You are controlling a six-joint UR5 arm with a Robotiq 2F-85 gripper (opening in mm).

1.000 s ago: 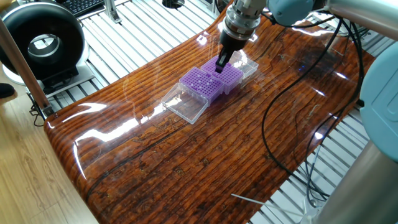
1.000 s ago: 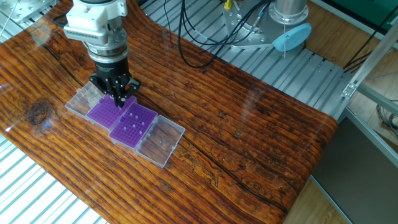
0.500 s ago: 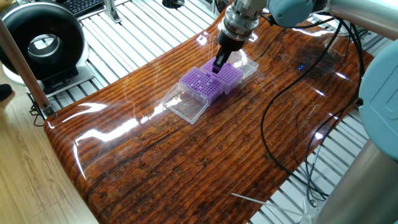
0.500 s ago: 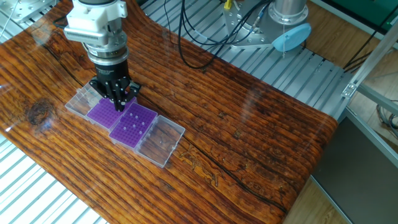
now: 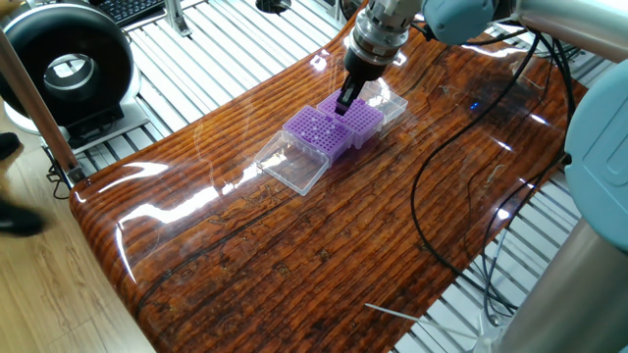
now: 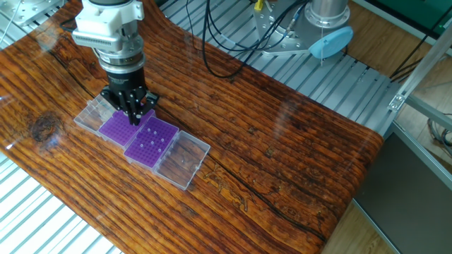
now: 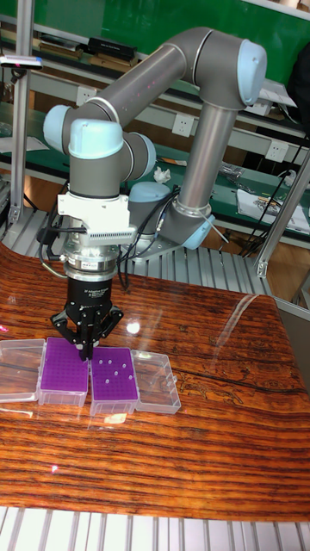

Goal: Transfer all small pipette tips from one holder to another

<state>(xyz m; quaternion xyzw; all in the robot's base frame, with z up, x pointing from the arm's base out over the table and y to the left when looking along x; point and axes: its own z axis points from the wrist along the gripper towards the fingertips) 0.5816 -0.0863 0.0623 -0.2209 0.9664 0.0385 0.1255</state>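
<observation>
Two purple racks sit on a glossy wood-grain table.

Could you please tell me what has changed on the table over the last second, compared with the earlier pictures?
The claw has shifted slightly sideways at the inner edge of the purple rack without tips, where it meets the neighbouring rack holding a few white tips. Its fingers stay close together; whether they hold a tip cannot be told. Both racks, their clear lids and the wooden table have not moved.
</observation>
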